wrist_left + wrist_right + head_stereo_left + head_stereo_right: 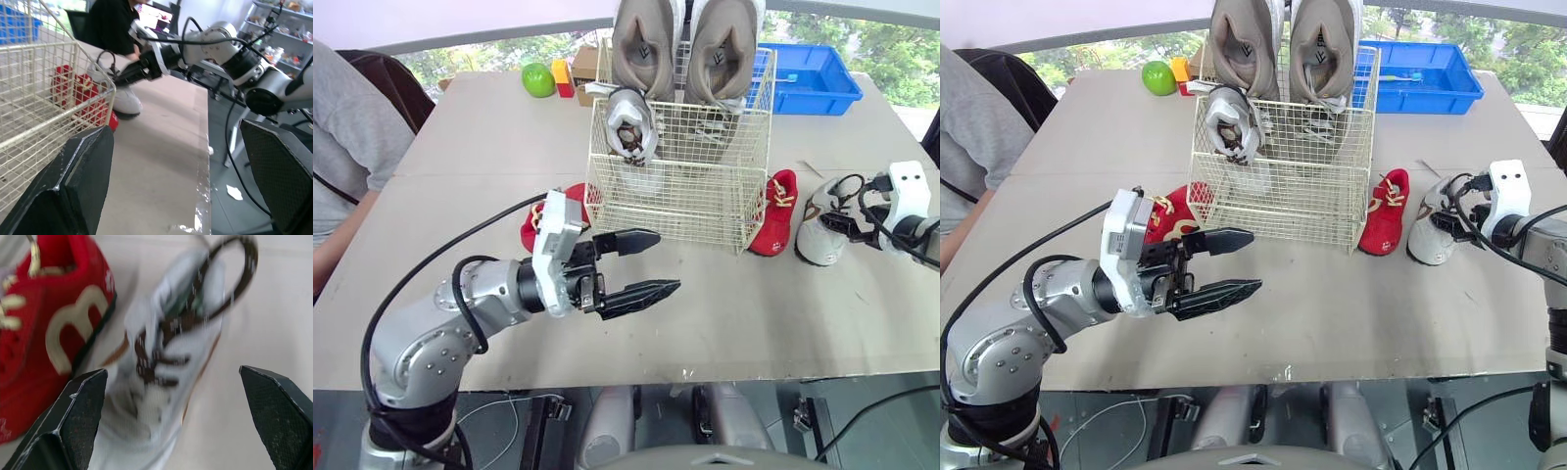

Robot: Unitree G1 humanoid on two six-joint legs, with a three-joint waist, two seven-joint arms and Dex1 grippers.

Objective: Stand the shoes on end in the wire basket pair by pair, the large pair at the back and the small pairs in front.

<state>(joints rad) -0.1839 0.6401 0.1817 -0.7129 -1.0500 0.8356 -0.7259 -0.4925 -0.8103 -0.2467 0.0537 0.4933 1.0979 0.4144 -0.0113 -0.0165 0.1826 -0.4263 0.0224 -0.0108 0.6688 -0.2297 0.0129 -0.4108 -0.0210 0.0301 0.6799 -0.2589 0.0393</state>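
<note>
**Desk:** How much is done?

**Photographer:** Roughly half, by my reading. The large pair (646,44) stands on end at the back of the wire basket (680,211), and one small pale shoe (631,122) stands in the front row. The basket sits just ahead of the left gripper (668,261).

**Desk:** And what is left?

**Photographer:** Three shoes lie on the table. The white shoe (818,233), which looks like the pale one's mate, sits between the fingers of the right gripper (171,373). Those fingers are spread wide on either side of it and are not closed on it. One red shoe (775,213) lies just beside that gripper, between it and the basket. The other red shoe (1175,217) lies close behind the left gripper's wrist, against the basket's near corner.

**Desk:** What is the left gripper carrying?

**Photographer:** Nothing. Its fingers are apart and it hovers over bare table.

**Desk:** So what comes next?

**Photographer:** Probably closing on the white shoe and standing it next to its partner. After that the red pair has to go in front.
</note>
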